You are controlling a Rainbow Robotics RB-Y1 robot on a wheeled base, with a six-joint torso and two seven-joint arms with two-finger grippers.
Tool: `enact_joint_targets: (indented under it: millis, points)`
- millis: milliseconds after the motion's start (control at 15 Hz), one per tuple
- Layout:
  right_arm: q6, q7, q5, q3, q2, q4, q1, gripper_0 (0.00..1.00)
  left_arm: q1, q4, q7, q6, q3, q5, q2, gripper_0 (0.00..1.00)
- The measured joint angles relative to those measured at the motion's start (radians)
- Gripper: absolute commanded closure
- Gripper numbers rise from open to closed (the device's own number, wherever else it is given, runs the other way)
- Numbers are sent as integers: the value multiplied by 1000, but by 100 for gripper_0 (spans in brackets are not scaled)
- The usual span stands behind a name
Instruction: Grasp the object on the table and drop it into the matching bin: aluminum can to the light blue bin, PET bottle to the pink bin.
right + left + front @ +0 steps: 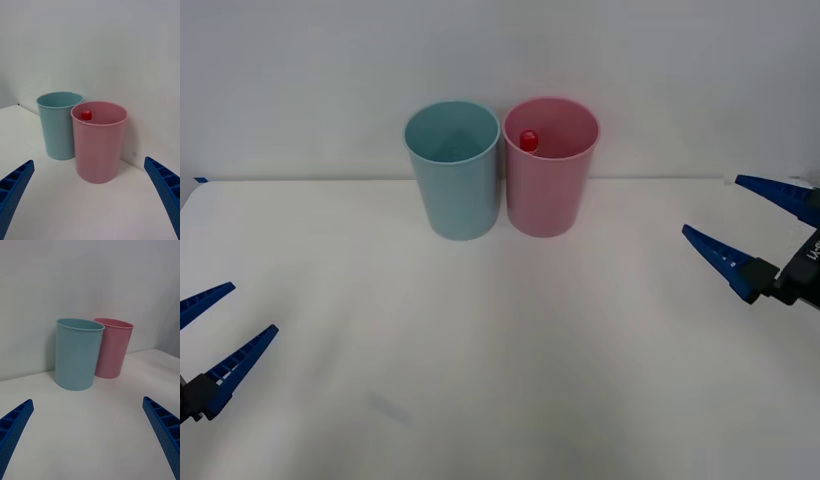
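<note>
The white counter [500, 350] carries the light blue bin [453, 168] and the pink bin [550, 165], standing touching at its far edge. The left hand [218, 340] and right hand [750, 225] sit wide at the sides, both released and empty, likely because the drop is done. The PET bottle [86, 115] stands inside the pink bin; the left wrist view hides its red cap behind the rim.

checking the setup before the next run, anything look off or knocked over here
Nothing stands out. The light blue bin and pink bin stand upright side by side on the table, and the bottle sits inside the pink one, red cap showing. Both claws are open, clear of the bins.
</note>
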Motion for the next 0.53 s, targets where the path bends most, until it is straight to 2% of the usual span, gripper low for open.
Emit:
enact_joint_targets:
  millis: [533]
  points:
    - [-227, 82, 14, -204, 166, -12, 183, 0, 0, 0, 0, 0, 0, 0, 0, 0]
